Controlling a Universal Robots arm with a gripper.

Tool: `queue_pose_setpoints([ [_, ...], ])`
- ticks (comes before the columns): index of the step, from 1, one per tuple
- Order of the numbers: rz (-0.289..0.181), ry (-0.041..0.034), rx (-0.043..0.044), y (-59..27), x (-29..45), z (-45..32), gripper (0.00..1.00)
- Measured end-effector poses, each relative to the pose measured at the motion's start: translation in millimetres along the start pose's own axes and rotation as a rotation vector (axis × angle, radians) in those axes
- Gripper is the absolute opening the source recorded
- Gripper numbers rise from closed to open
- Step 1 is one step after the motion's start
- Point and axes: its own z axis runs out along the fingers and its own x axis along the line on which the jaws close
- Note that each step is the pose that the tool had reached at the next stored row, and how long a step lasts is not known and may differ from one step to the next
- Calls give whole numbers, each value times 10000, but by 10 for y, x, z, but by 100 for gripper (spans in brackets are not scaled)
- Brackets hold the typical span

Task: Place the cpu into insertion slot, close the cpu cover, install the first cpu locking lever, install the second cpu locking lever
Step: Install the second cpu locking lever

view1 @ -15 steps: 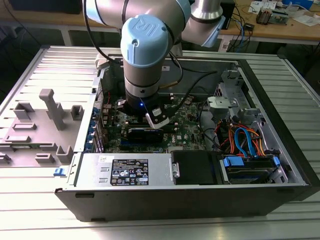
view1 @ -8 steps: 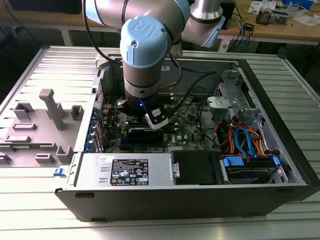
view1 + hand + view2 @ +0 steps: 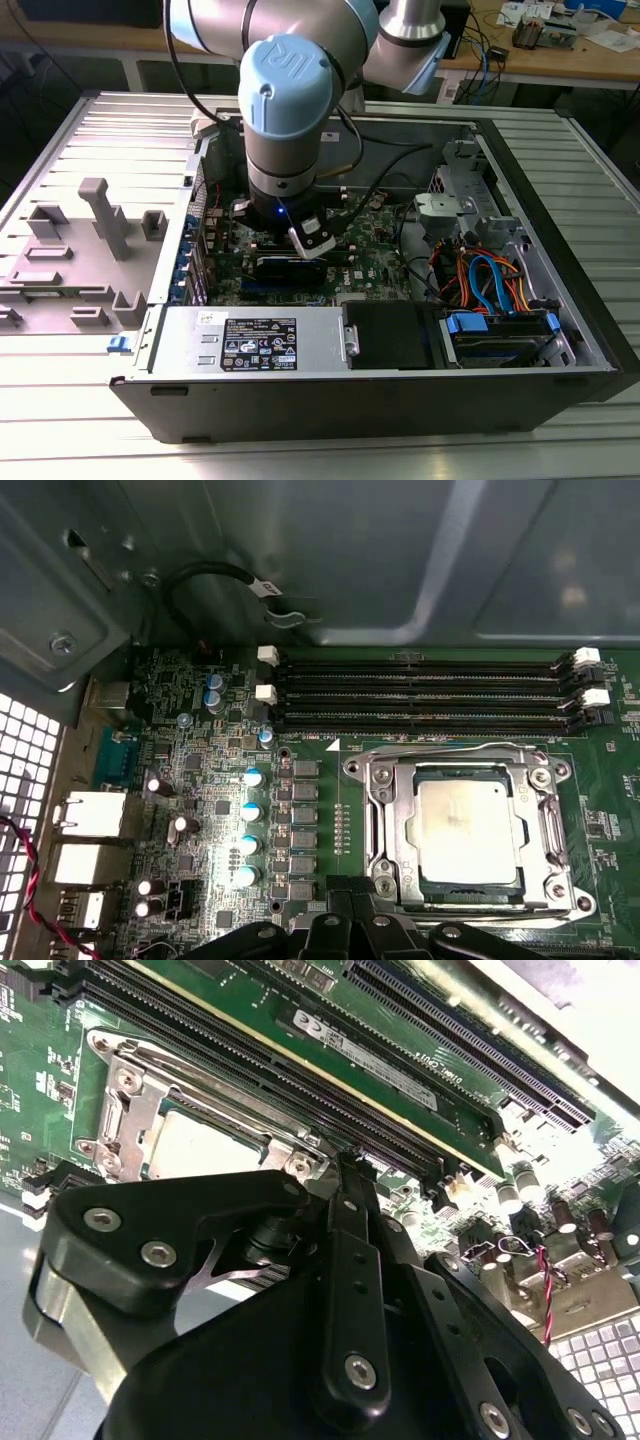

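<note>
Jaws (image 3: 345, 928) over cpu (image 3: 467, 823), memory slots (image 3: 420, 695) beside

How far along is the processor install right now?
The cpu already sits in the insertion slot, and the cpu cover looks closed down around it. The gripper hovers beside the socket's edge, holding nothing I can see. Whether either locking lever is latched, I cannot tell.

Open computer case (image 3: 560, 250) — green motherboard (image 3: 200, 810), long memory slots (image 3: 420, 695), grey fixture blocks (image 3: 105, 215).
</note>
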Motion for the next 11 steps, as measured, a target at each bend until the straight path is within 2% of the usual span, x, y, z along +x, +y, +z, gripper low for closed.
queue_pose_setpoints([
  [11, 7, -3, -2, -21, 5, 14, 11],
])
